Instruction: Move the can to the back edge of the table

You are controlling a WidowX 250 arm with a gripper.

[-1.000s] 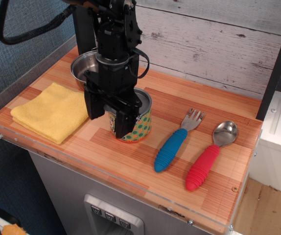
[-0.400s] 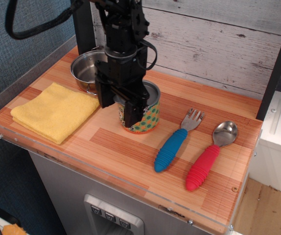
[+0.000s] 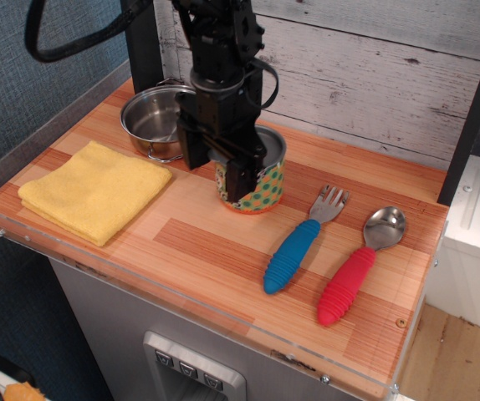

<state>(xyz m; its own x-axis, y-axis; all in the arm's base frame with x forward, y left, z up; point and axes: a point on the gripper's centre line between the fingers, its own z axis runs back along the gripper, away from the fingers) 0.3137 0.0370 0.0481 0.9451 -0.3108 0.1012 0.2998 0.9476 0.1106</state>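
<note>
The can (image 3: 265, 189), a short tin with a grey lid and a green label dotted orange and yellow, stands upright on the wood-plank table (image 3: 198, 251), a little behind its middle and short of the back wall. My black gripper (image 3: 215, 173) comes down from above. Its fingers straddle the can, one on the can's left side and one on its front, and it is shut on the can. The gripper body hides the left part of the can and most of the lid.
A shiny steel pot (image 3: 151, 122) stands just left of the can at the back. A folded yellow cloth (image 3: 94, 190) lies front left. A blue-handled fork (image 3: 293, 252) and a red-handled spoon (image 3: 347, 282) lie to the right. A whitewashed plank wall (image 3: 374, 67) rises behind the table.
The gripper and the can have moved together towards the back and to the right, away from the front edge. The pot is now more exposed.
</note>
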